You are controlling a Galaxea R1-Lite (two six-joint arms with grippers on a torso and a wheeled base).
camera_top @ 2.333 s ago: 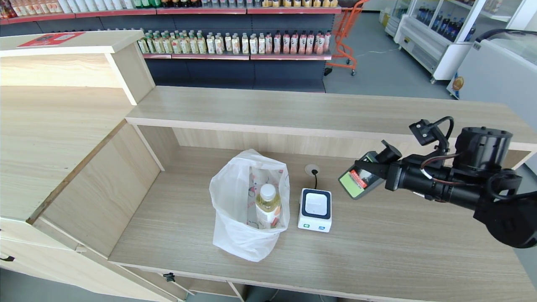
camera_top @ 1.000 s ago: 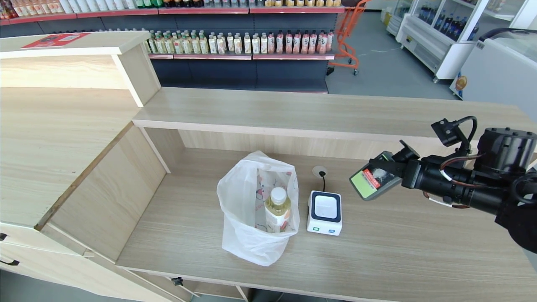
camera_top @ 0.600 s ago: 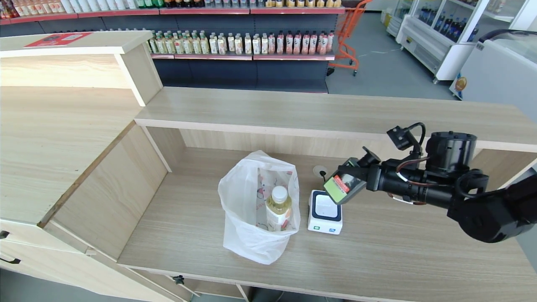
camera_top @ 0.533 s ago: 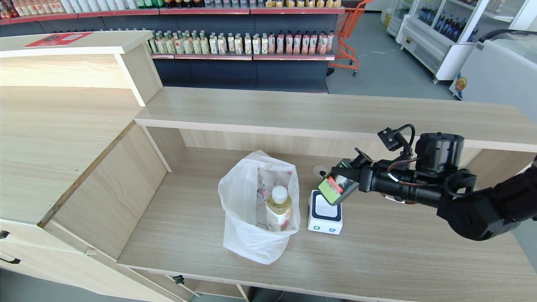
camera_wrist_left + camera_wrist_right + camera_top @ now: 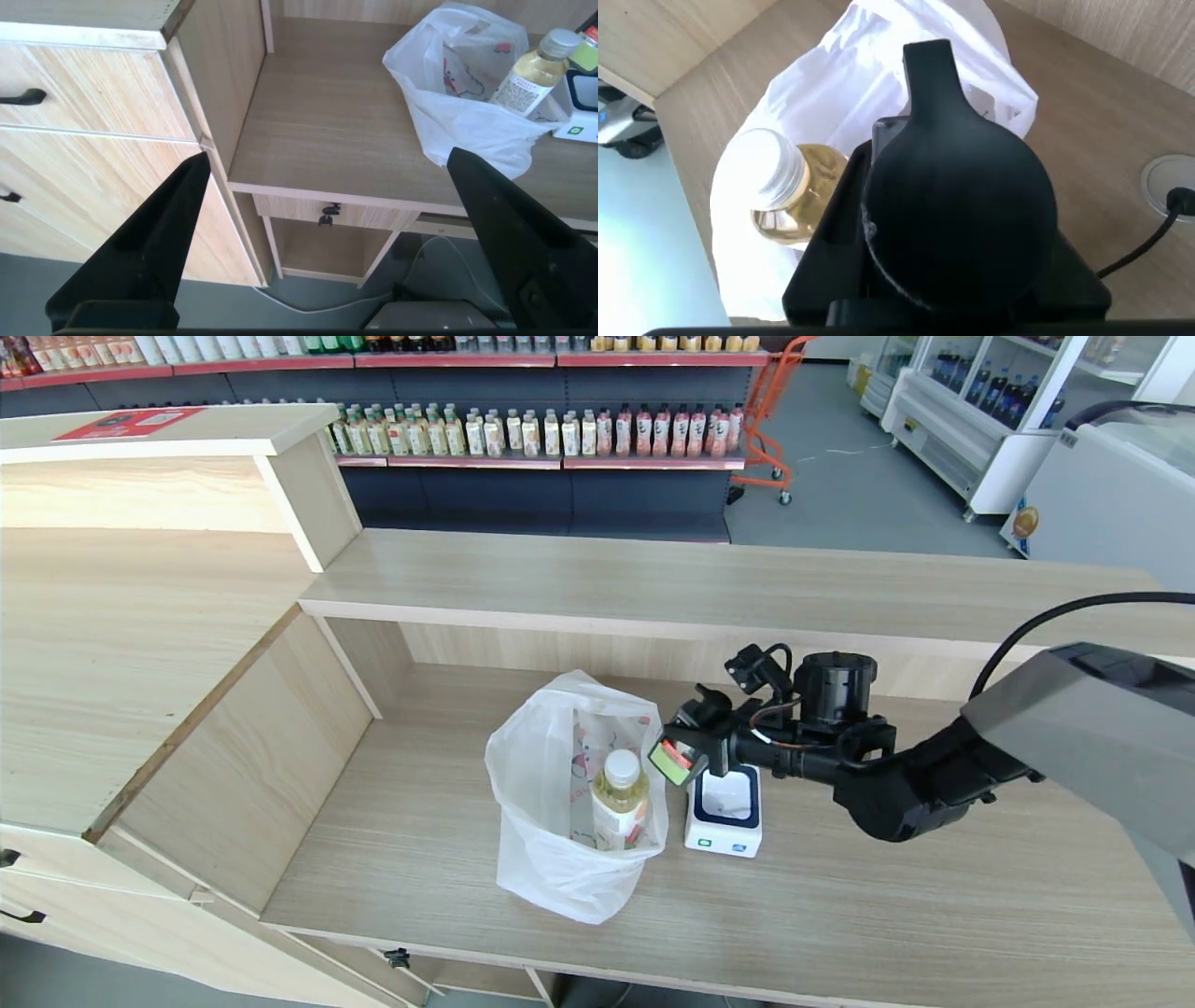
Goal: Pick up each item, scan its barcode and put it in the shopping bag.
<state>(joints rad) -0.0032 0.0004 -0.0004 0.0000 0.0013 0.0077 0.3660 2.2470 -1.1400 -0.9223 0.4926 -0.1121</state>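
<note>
My right gripper (image 5: 686,739) is shut on a small green and red box (image 5: 670,762). It holds the box in the air over the left edge of the white barcode scanner (image 5: 724,807), right beside the rim of the white shopping bag (image 5: 551,821). A yellow drink bottle (image 5: 620,798) stands upright inside the bag. In the right wrist view the bag (image 5: 878,84) and the bottle (image 5: 785,191) lie just beyond the black gripper, which hides the box. My left gripper (image 5: 327,243) hangs open and empty off the counter's front left corner.
The scanner's cable runs to a round port (image 5: 711,717) at the back of the counter (image 5: 887,896). A raised ledge (image 5: 653,583) runs behind and a wooden side wall (image 5: 243,756) stands at the left. Drawers (image 5: 93,140) sit below that corner.
My right arm has carried the box leftwards, from well right of the scanner to over its left edge by the bag's rim. The bag and bottle have stayed put.
</note>
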